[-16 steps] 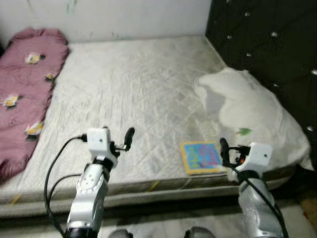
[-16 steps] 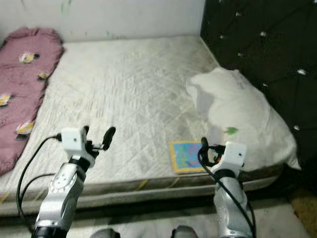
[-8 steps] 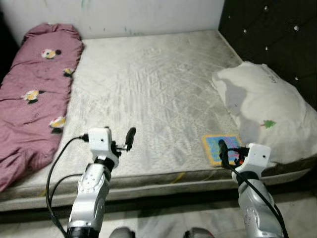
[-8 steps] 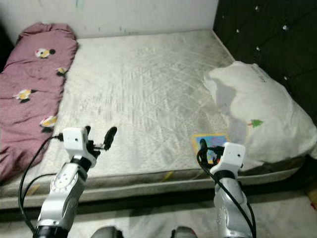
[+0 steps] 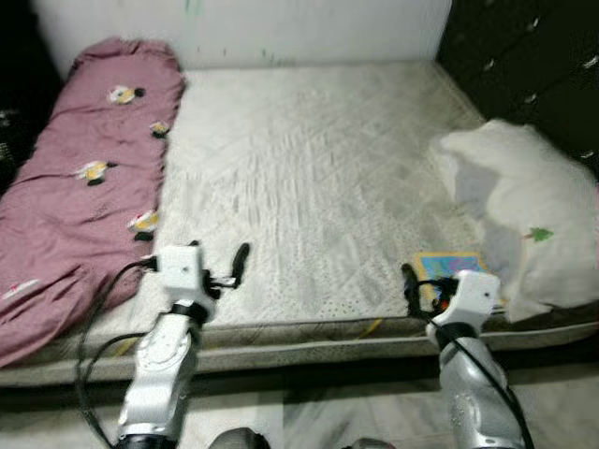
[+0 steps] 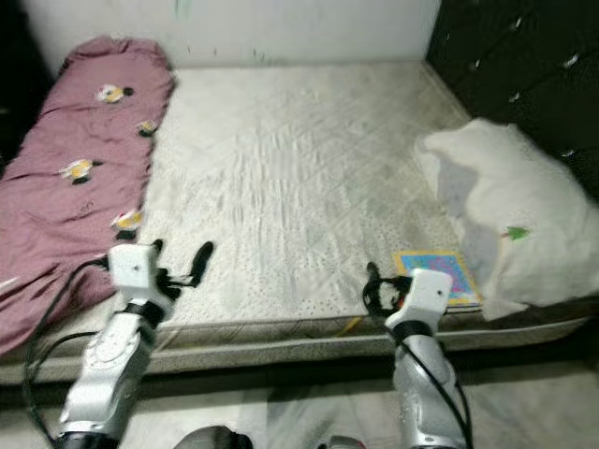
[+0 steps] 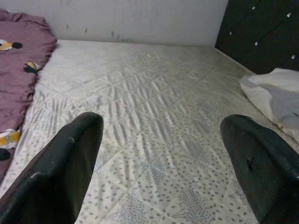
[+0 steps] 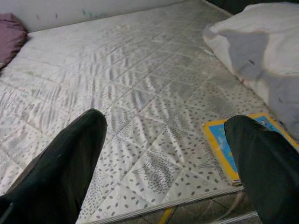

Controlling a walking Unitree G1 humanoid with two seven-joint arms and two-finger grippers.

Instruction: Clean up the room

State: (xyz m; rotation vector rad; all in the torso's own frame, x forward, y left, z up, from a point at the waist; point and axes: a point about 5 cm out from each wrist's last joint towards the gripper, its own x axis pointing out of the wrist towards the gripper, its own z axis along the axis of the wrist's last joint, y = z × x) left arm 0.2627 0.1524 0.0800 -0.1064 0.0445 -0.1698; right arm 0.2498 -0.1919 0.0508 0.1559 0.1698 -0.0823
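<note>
A colourful yellow-edged book (image 5: pixel 452 273) lies flat at the mattress's (image 5: pixel 309 178) near right edge, just beside the white pillow (image 5: pixel 520 217). Far left, the crumpled pink blanket (image 5: pixel 82 178) stretches along that side.

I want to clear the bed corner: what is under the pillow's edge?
A colourful book lies flat on the mattress, its far edge meeting the pillow. Whether it runs beneath, or anything else lies there, is hidden.

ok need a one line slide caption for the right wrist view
Open right gripper poised over the quilted mattress, with a colourful book beside a white pillow.
</note>
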